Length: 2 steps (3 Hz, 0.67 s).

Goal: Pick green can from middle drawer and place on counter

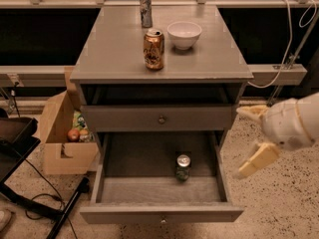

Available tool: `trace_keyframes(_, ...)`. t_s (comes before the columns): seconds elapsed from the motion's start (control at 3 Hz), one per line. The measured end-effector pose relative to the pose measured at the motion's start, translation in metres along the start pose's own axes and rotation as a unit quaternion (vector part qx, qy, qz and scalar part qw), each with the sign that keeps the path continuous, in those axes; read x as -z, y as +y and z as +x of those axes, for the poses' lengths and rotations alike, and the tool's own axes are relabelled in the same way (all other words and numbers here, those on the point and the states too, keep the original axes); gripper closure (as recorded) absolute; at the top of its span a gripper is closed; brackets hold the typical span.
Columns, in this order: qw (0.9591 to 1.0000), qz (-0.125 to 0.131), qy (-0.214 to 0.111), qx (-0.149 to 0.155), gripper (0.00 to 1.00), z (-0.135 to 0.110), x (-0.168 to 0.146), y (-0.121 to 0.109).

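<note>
**Grey drawer open, green can inside, gripper off to the right**

Camera view: the middle drawer (162, 213) stands pulled out. The green can (183, 167) is upright on its floor, right of centre and apart from every wall. Its body is dim, its silver top plain to see. The gripper (244, 141) hangs outside the cabinet, near the drawer's right wall, with its jaws spread wide and holding nothing. Its arm is cut off by the right edge.

On the counter (112, 49) stand an orange-gold can (154, 49), a white bowl (184, 35) just beside it, and a slim silver can (145, 9) at the back. The upper drawer (199, 118) is closed. A cardboard box (60, 143) sits to the left, its contents hard to make out.
</note>
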State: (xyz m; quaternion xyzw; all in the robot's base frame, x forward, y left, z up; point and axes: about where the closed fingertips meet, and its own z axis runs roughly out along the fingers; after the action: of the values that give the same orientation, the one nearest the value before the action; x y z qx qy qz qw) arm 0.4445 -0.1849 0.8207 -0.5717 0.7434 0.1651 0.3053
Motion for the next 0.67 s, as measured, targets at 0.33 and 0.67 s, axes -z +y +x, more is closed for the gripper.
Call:
trace_keyframes(0.33, 0.9909, 0.025, -0.131, -0.021, 0.00, 0.028, -0.074, 0.003)
trace_keyframes(0.67, 0.9817, 0.056, -0.180, -0.024, 0.00, 0.043, -0.109, -0.014)
